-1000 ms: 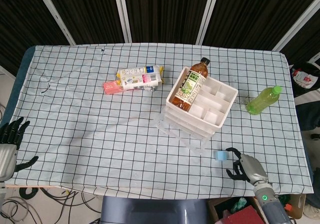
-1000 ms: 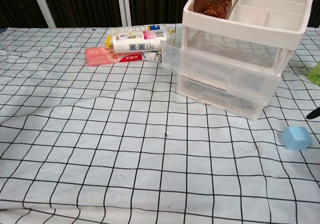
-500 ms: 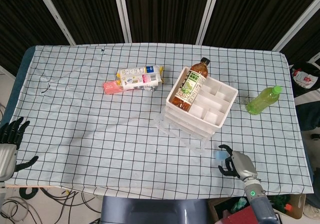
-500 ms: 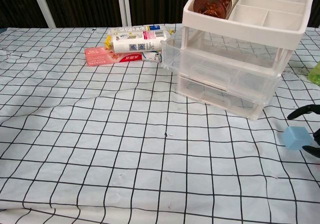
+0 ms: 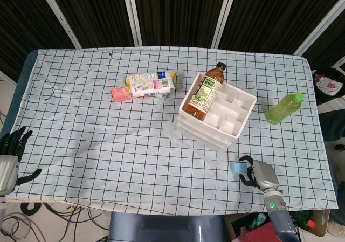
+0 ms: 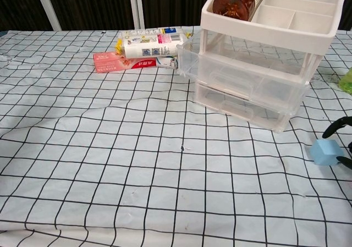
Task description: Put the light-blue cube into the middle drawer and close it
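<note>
Fingers of my right robot hand (image 5: 257, 173) bracket the small light-blue cube (image 5: 236, 167) just to its left on the checked counter (image 5: 97, 139), not visibly clamped, in front of the clear plastic drawer unit (image 5: 215, 115); left robot hand (image 5: 9, 156) idles open, far away.
</note>
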Robot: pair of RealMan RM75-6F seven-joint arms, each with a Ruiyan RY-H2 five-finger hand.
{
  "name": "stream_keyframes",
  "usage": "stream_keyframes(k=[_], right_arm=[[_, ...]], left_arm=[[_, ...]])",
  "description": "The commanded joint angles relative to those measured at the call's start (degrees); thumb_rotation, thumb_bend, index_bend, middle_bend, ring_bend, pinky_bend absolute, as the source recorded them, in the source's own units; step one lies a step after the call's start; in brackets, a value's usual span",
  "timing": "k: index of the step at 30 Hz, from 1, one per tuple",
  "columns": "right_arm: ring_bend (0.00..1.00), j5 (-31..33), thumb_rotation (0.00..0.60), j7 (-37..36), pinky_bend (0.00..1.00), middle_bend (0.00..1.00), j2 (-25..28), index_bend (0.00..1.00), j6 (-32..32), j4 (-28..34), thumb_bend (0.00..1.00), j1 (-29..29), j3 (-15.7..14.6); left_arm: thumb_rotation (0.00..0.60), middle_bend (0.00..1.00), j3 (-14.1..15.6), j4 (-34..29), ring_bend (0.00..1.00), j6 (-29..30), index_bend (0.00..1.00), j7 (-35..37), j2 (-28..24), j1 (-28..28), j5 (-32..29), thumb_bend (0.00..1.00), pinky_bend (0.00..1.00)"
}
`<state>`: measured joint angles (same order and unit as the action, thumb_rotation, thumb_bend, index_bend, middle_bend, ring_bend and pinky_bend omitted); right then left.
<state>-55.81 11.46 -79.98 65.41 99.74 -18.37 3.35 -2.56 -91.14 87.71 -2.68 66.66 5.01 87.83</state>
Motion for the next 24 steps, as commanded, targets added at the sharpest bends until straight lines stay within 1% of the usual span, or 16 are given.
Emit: stream_keyframes(k=[1, 8, 10, 15, 17, 19, 24], right_arm=[[0.88, 0.1, 0.6, 0.24, 0.82, 0.82, -0.32, 0.31, 0.11, -0.27, 0.31, 0.16, -0.1], [0.88, 0.92, 0.6, 1.46, 0.82, 0.82, -1.57, 0.31, 0.33, -1.98, 0.3, 0.09, 0.26], [0.88, 1.09, 0.6, 1.53, 0.82, 0.82, -1.79, 0.35, 0.37, -2.28, 0.3, 0.18, 0.38], [0.89, 0.97, 0.6, 1.59, 0.82, 0.82, -2.26, 0.55, 0.93, -2.8, 0.3, 0.43, 0.9], [0.89, 0.68, 0.6, 1.41, 0.82, 0.82, -2.26, 0.61, 1.08, -2.79, 0.3, 0.63, 0.93], [0.89, 0.32, 0.6, 1.11, 0.82, 0.82, -1.99, 0.63, 1.13, -2.47, 0.3, 0.89, 0.84], [0.89, -0.43, 0.6, 0.15, 0.82, 0.82, -0.33, 0.64, 1.22, -0.48, 0.3, 1.6, 0.73]], left_arm=[[0.6, 0.0, -0.01, -0.01, 0.0, -0.05, 0.0, 0.0, 0.01, 0.0, -0.06, 0.04, 0.0], [0.6, 0.0, -0.05, -0.11, 0.0, -0.04, 0.0, 0.1, -0.04, -0.01, -0.15, 0.04, 0.0], [0.6, 0.0, -0.09, -0.1, 0.0, -0.1, 0.0, 0.22, -0.08, 0.01, -0.23, 0.04, 0.0], [0.6, 0.0, -0.11, -0.16, 0.0, -0.15, 0.0, 0.27, -0.1, 0.03, -0.26, 0.04, 0.0], [0.6, 0.0, -0.11, -0.19, 0.0, -0.13, 0.0, 0.3, -0.11, 0.01, -0.29, 0.04, 0.0], [0.6, 0.0, -0.1, -0.17, 0.0, -0.11, 0.0, 0.31, -0.12, 0.01, -0.24, 0.04, 0.0], [0.6, 0.0, -0.12, -0.21, 0.0, -0.07, 0.0, 0.3, -0.12, 0.01, -0.24, 0.04, 0.0]])
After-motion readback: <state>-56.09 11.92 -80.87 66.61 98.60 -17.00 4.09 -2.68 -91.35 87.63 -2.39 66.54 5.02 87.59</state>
